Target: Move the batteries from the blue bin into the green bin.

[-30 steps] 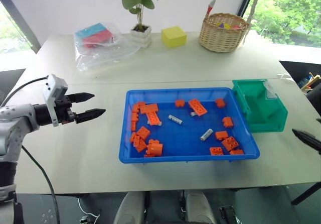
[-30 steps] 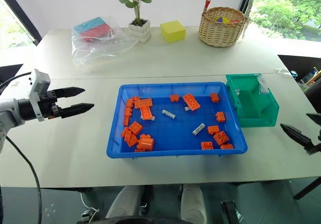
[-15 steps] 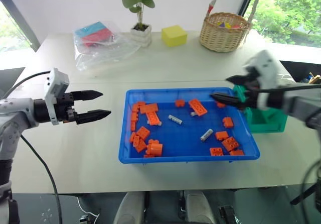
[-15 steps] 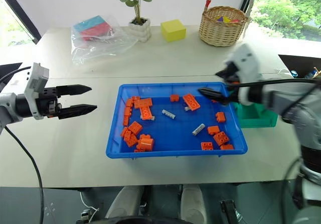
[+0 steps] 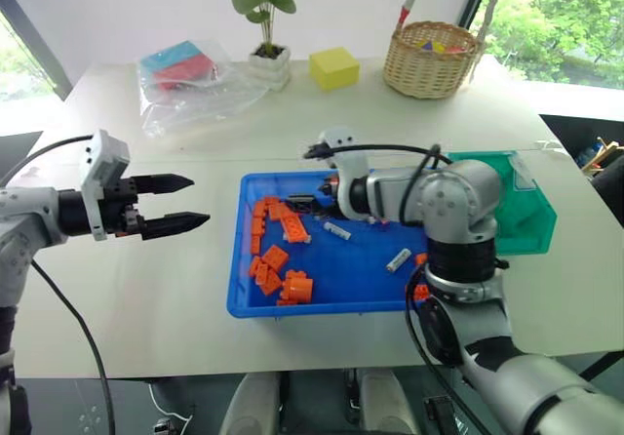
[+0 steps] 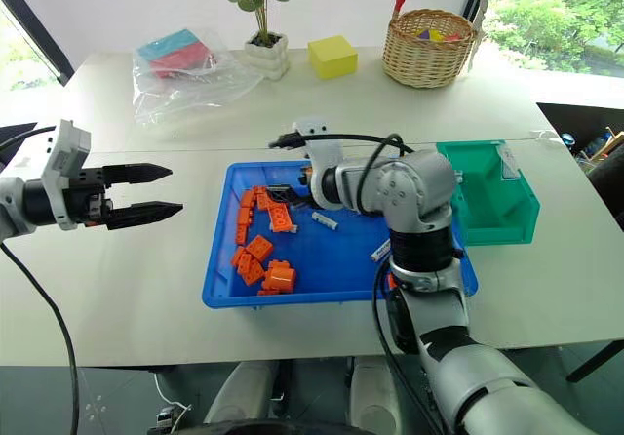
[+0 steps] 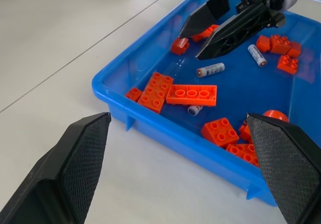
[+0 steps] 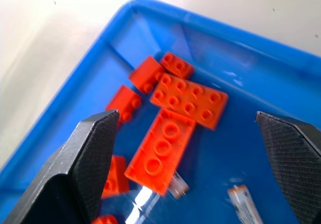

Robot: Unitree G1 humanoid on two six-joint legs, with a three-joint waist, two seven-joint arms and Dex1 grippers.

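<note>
The blue bin [image 5: 322, 308] lies mid-table, holding orange bricks and batteries. One battery [image 5: 338, 230] lies near the middle and another [image 5: 399, 259] further right. A third battery [image 7: 194, 110] rests against a long orange brick. The green bin [image 5: 531, 216] stands against the blue bin's right end. My right gripper [image 6: 283, 194] is open and reaches low over the blue bin's far left part, above orange bricks, with nothing between its fingers. The nearest battery [image 8: 241, 206] lies just short of its fingertips. My left gripper [image 5: 200, 199] hangs open and empty over the table, left of the blue bin.
A wicker basket [image 5: 434, 59], a yellow cube [image 5: 334, 67], a potted plant [image 5: 263, 25] and a clear plastic bag [image 5: 190, 84] stand along the back of the table. My right arm [image 5: 458, 211] crosses over the blue bin's right half.
My right arm has swung in from the table's right edge, across the green bin, to the blue bin's left part, still open. The left gripper has hardly moved.
</note>
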